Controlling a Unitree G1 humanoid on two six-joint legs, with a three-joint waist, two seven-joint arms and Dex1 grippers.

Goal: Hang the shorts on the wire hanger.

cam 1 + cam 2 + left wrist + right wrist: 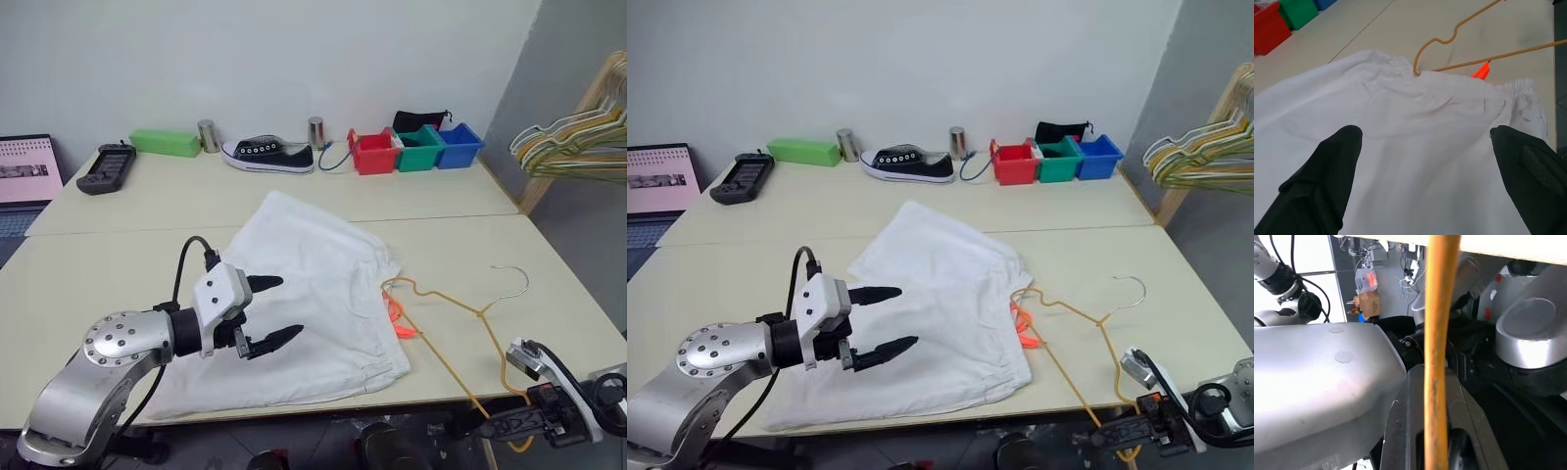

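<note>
The white shorts (313, 284) lie flat in the middle of the table, waistband toward the right, with orange-red drawstring tips (397, 320) at the waistband. My left gripper (290, 306) hovers open just above the shorts' left part; the wrist view shows both black fingers (1332, 166) spread over the cloth (1415, 127). The yellow-gold wire hanger (443, 296) lies to the right of the shorts, one corner touching the waistband and its silvery hook (516, 278) pointing away. My right gripper (509, 427) is below the table's front edge, shut on the hanger's near corner (1435, 347).
Red (373, 153), green (418, 149) and blue (458, 145) bins, a black sneaker (266, 155), two metal cans, a green box (165, 143) and a black controller (106, 167) line the far table. A bunch of hangers (573, 147) hangs at the right. A laptop (27, 168) is at far left.
</note>
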